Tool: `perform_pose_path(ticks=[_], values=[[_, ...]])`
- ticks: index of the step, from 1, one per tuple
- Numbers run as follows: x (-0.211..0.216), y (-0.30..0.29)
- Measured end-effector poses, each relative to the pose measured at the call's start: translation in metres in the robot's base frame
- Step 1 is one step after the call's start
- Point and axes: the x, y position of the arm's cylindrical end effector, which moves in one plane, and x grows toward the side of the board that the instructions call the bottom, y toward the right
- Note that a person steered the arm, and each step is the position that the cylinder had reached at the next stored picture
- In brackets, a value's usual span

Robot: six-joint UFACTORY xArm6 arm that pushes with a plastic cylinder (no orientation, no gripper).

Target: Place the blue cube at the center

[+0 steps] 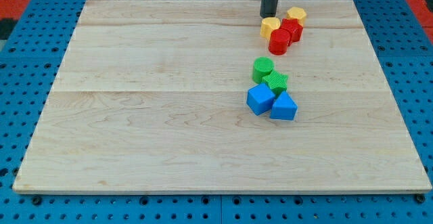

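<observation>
My tip (269,15) rests on the table (135,116) near its top edge, just above and left of a yellow block (270,26). The rod is bare: it carries no fingers, so none stand apart or together. The blue cube (260,99) lies well below my tip, about halfway down the view, a little right of the table's middle. Taking the blue cube as landmark: a second blue block (284,107) touches it on the right; a green star (276,82) sits just above and right of it, a green cylinder (262,68) above. Farther up stand a red cylinder (279,42), a red block (291,28) and another yellow block (295,13)
</observation>
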Motion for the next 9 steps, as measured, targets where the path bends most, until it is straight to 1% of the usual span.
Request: perform_pose_path(ticks=[1,2,3,4,5,6,7,9], values=[[-0.009,-0.018],[-0.01,-0.021],[0.003,-0.045],[0.022,-0.082],[0.07,-0.088],[0.13,-0.088],[0.16,-0.096],[0.178,-0.105]])
